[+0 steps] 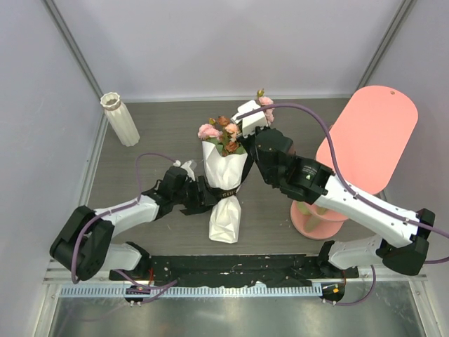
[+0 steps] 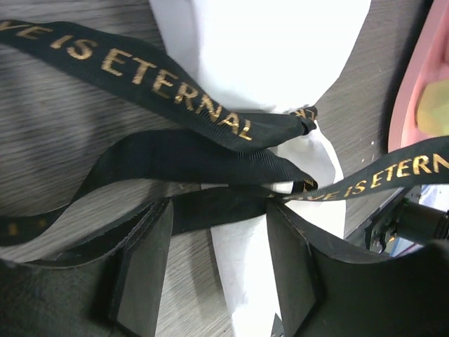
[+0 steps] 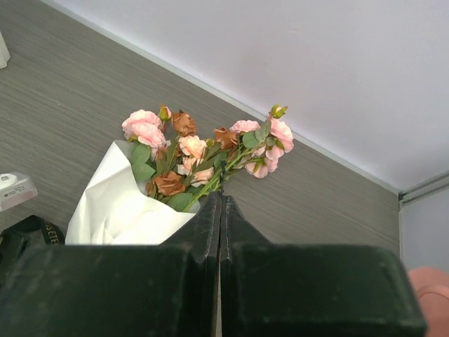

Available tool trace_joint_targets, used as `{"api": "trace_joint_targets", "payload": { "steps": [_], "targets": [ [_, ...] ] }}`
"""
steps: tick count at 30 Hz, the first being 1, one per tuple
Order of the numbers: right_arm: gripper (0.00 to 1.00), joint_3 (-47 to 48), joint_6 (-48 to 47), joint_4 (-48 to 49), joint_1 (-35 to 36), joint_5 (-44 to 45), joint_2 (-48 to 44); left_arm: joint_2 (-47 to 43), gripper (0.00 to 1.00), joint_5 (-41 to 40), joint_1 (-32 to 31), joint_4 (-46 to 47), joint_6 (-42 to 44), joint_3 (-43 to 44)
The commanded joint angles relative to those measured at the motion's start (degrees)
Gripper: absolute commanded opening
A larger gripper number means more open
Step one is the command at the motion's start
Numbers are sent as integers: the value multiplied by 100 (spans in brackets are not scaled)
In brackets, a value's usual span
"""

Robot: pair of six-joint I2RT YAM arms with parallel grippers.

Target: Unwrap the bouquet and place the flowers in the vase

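The bouquet (image 1: 225, 184) lies in the middle of the table, its white paper cone (image 2: 259, 49) tied with a black ribbon (image 2: 175, 158) lettered in gold. Pink and rust-brown flowers (image 3: 189, 147) stick out of the cone's far end. My left gripper (image 2: 221, 210) is open, its fingers astride the cone's narrow end, with a band of ribbon running across between the fingertips. My right gripper (image 3: 221, 198) is shut, its tips high above the bouquet; I cannot tell whether anything thin is pinched. The ribbed white vase (image 1: 121, 119) stands at the far left, away from both grippers.
A big pink tiered oval stand (image 1: 368, 133) fills the right side, close behind my right arm, and shows at the right edge of the left wrist view (image 2: 414, 91). Grey walls close in the back and both sides.
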Motion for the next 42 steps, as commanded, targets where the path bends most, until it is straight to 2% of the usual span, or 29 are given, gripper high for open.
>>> {"api": "trace_joint_targets", "payload": {
  "steps": [1,8,10,11,14,18,20,24,26,31,34,35,37,38,42],
  "targets": [
    [1,-73,64,269,13,-215,-334,270,61,561,-64,833,125,150],
    [1,-504,240,375,13,-576,-536,737,57,289,-64,833,-24,387],
    [1,-557,231,375,13,-567,-571,790,50,271,-64,816,-86,431],
    [1,-618,214,375,13,-576,-606,764,42,166,-64,781,-112,423],
    [1,-706,214,384,13,-593,-694,500,29,-158,-64,449,-130,423],
    [1,-821,240,384,13,-515,-721,-105,20,-300,-73,-71,-86,379],
    [1,-821,205,340,13,-287,-686,-536,14,-283,-73,-308,-104,352],
    [1,-777,38,313,-5,126,-642,-1248,7,-283,-73,-862,-148,431],
    [1,-707,-15,313,-75,153,-642,-1625,0,-300,-64,-1264,-148,571],
    [1,-348,-208,296,-277,416,-563,-2356,0,-484,-64,-2346,63,1351],
    [1,-14,-436,287,-479,479,-475,-2760,0,-1221,-73,-3574,326,1984],
    [1,66,-471,304,-523,444,-449,-2839,0,-1806,-64,-3814,362,2135],
    [1,285,-629,392,-629,400,-431,-3059,0,-2345,-64,-4462,397,2564],
    [1,356,-734,418,-638,374,-396,-3138,0,-2766,-64,-4623,397,2689],
    [1,603,-893,541,-647,364,-378,-3657,0,-3409,-64,-4967,459,3146]
  ]
}}
